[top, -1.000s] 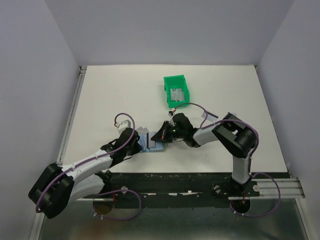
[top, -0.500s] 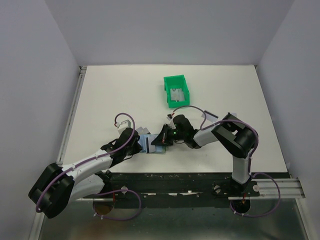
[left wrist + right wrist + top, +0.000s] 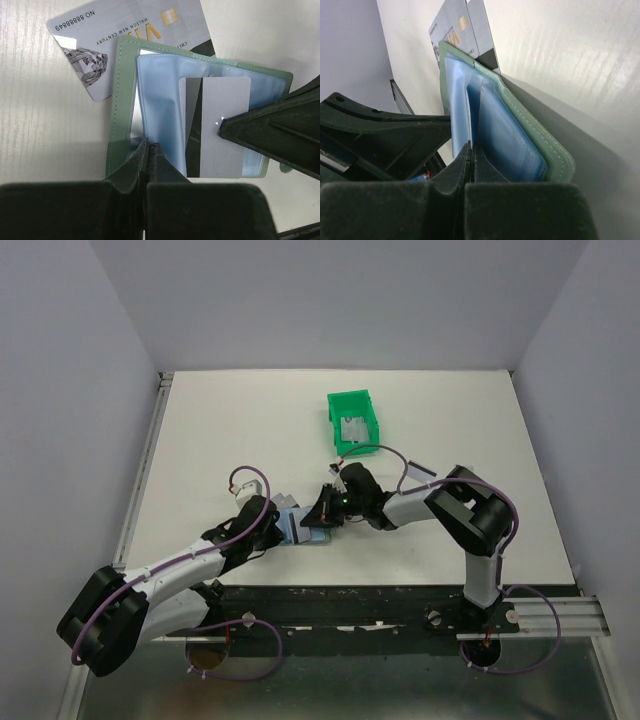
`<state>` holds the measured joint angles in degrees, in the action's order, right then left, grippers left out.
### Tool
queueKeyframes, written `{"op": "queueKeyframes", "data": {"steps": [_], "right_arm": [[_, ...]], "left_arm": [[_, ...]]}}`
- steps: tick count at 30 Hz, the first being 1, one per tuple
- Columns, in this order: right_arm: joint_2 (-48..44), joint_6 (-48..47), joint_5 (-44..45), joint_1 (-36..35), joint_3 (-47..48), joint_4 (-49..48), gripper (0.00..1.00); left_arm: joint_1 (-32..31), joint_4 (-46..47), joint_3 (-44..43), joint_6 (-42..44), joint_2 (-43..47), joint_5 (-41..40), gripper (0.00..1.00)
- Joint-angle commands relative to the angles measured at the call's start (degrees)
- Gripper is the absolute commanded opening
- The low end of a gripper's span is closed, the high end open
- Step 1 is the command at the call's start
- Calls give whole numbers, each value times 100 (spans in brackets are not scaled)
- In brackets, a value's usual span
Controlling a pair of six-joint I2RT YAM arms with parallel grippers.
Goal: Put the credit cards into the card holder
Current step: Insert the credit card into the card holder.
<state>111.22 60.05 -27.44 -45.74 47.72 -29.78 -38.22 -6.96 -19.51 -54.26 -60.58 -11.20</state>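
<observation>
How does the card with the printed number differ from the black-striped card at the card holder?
The numbered card lies print side up on the table, partly under the card holder; the striped card lies stripe side up over the holder's blue pockets. No gripper touches the numbered card; the right gripper rests its tip on the striped card. Both are thin, silvery-grey rectangles.

Tight spot at the card holder (image 3: 160, 95): the left gripper (image 3: 148, 149) is clamped on its near edge, and the right gripper (image 3: 223, 127) comes in from the opposite side, pinched on a credit card (image 3: 225, 100) at the pocket mouth. Another card (image 3: 115, 35) pokes out underneath. The green bin (image 3: 349, 397) sits well apart, and the table (image 3: 220, 430) out left is open.
</observation>
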Motion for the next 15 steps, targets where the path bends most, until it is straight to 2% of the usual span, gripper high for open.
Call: {"op": "queueKeyframes", "data": {"steps": [1, 11, 15], "right_arm": [[5, -564, 502, -58, 369, 867, 1], [93, -1083, 705, 100, 642, 1431, 1], [137, -1083, 661, 118, 598, 1387, 1]], "left_arm": [[-37, -657, 210, 73, -112, 74, 0], [-37, -964, 149, 47, 10, 22, 0], [-46, -1438, 35, -84, 379, 13, 8]]}}
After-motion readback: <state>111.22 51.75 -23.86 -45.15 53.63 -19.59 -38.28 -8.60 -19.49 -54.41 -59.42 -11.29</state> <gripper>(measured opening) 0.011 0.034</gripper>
